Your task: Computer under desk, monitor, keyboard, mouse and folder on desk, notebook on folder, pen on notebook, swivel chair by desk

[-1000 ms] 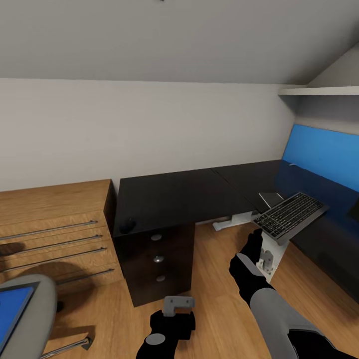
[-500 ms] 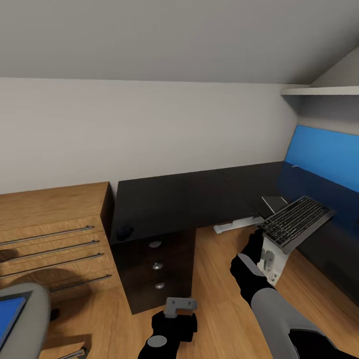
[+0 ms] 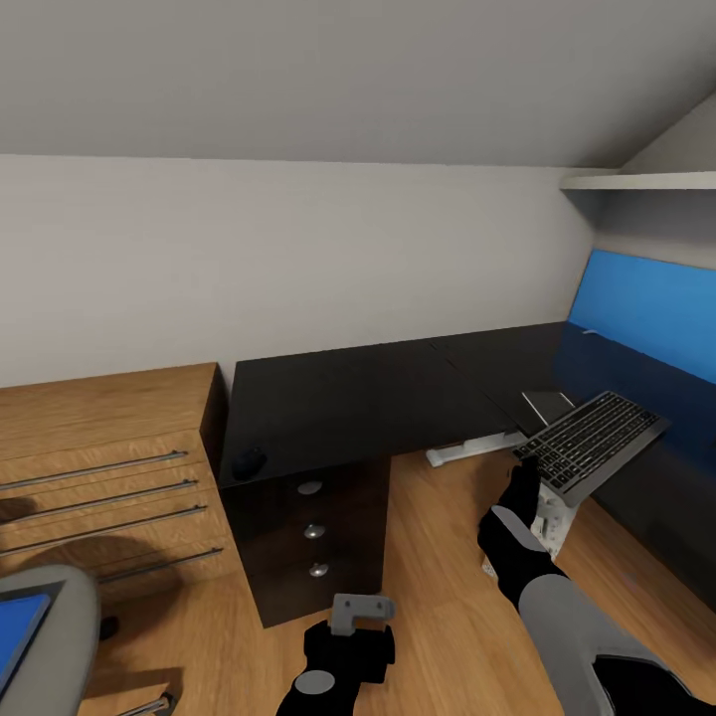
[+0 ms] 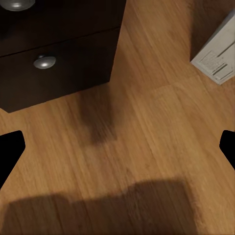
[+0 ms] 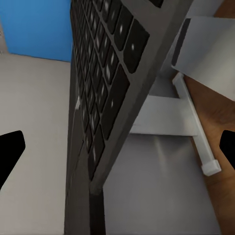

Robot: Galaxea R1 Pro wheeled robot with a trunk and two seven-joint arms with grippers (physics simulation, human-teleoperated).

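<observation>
The black keyboard (image 3: 594,438) lies on the desk, jutting out over its edge above the light grey computer (image 3: 553,517), which stands on the floor by the desk (image 3: 348,398). My right gripper (image 3: 526,477) is open at the keyboard's near edge. In the right wrist view that edge of the keyboard (image 5: 105,103) runs between the spread fingers, with the computer (image 5: 161,191) behind it. The small dark mouse (image 3: 249,461) sits on the desk's near left corner. My left gripper (image 3: 360,607) hangs open and empty over the floor. At the lower left are the swivel chair (image 3: 60,636) and the blue folder (image 3: 15,626) on its seat.
A low oak drawer unit (image 3: 99,467) stands left of the desk's black drawers (image 3: 313,532). A blue wall panel (image 3: 646,308) and a white shelf (image 3: 636,182) line the right wall. The left wrist view has wood floor (image 4: 137,147), drawer knobs (image 4: 44,61) and the computer's corner (image 4: 218,54).
The view first moved slightly in. Since then my right gripper has moved a little right, closer under the keyboard's edge. The keyboard and left gripper stayed put.
</observation>
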